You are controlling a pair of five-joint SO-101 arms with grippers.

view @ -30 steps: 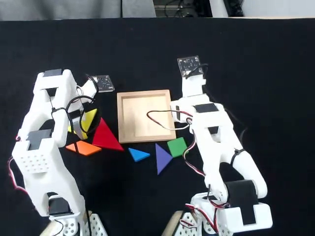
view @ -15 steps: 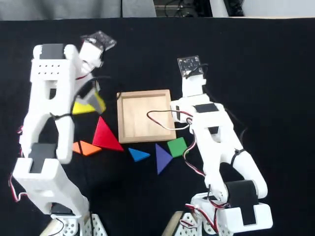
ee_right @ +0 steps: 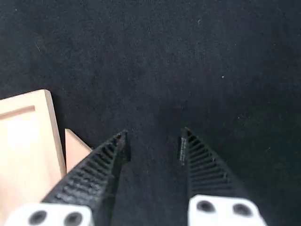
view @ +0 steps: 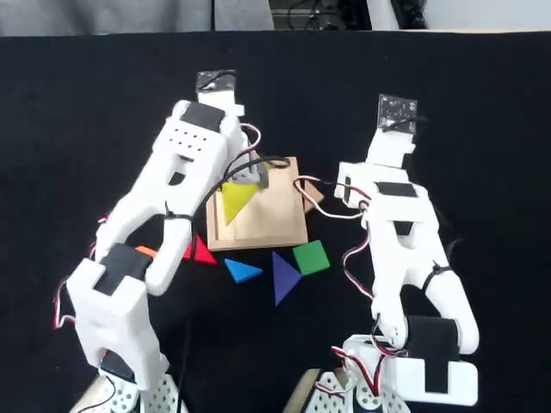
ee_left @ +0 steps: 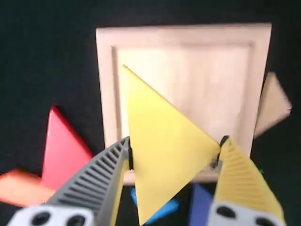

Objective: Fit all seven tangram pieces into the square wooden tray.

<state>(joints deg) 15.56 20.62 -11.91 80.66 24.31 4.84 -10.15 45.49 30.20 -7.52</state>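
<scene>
The left gripper (ee_left: 174, 148) pinches a flat, smooth yellow triangle (ee_left: 164, 141) between its ribbed fingers (ee_left: 94, 183), one grey and one yellow. It holds the triangle over the square wooden tray (view: 258, 239) in the middle of the black cloth table (view: 482, 129). The right gripper (ee_right: 154, 136) has its black ribbed claws spread apart over the cloth, near a small pale wooden triangle (ee_right: 75, 148) lying just beside the tray at 3 o'clock. From 8 to 5 o'clock of the tray lie an orange piece (view: 146, 252), a red triangle (view: 202, 252), a blue triangle (view: 242, 271), a purple triangle (view: 282, 275) and a green square (view: 311, 257).
</scene>
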